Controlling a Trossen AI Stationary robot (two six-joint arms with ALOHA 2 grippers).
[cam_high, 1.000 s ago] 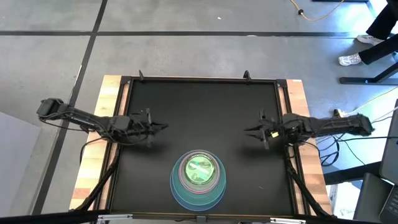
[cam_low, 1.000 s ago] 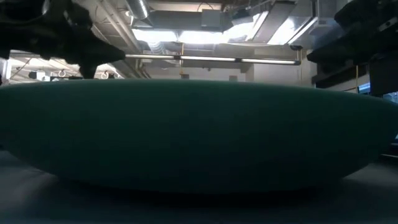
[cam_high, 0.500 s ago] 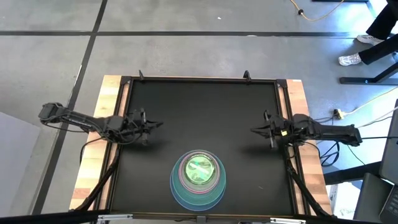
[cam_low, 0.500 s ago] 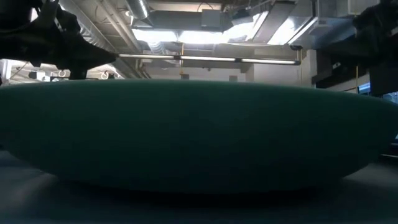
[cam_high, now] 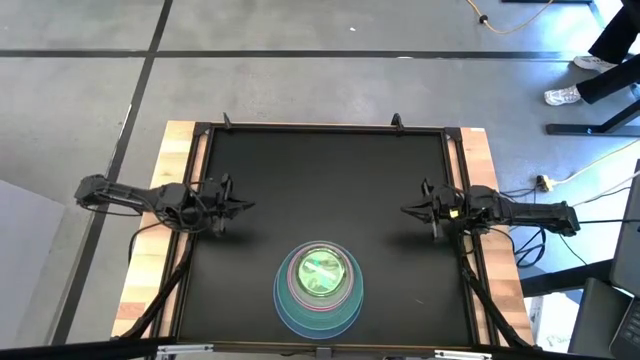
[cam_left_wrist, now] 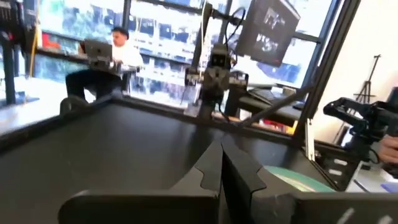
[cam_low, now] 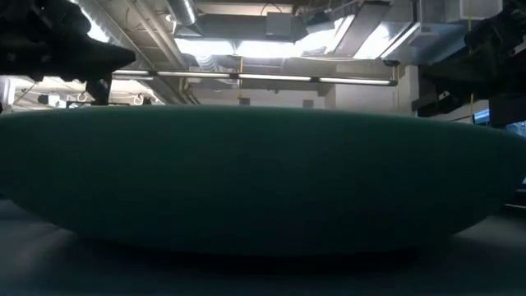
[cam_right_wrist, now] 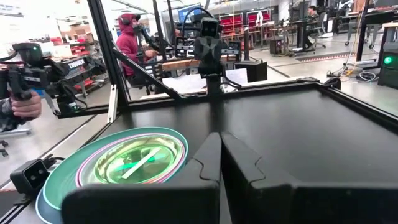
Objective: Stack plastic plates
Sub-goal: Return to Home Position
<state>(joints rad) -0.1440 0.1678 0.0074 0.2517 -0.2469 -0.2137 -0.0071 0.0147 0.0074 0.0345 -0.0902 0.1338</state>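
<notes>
The plastic plates sit nested in one stack near the table's near edge, at its middle: a large blue one at the bottom, green and pink rims above it, small translucent green ones on top. In the right wrist view the stack shows its rings. The low view is filled by the bottom plate's wall. My left gripper hovers shut over the table's left part, pointing right. My right gripper hovers shut over the right part, pointing left. Neither touches the stack.
The black table mat is bordered by a raised frame, with wooden strips on the left and right. People sit and stand in the room beyond the table. A hand holds a device at the table's side.
Both arms have drawn back from the table's middle: the left gripper toward the left edge, the right gripper toward the right edge. The stack has stayed where it was.
</notes>
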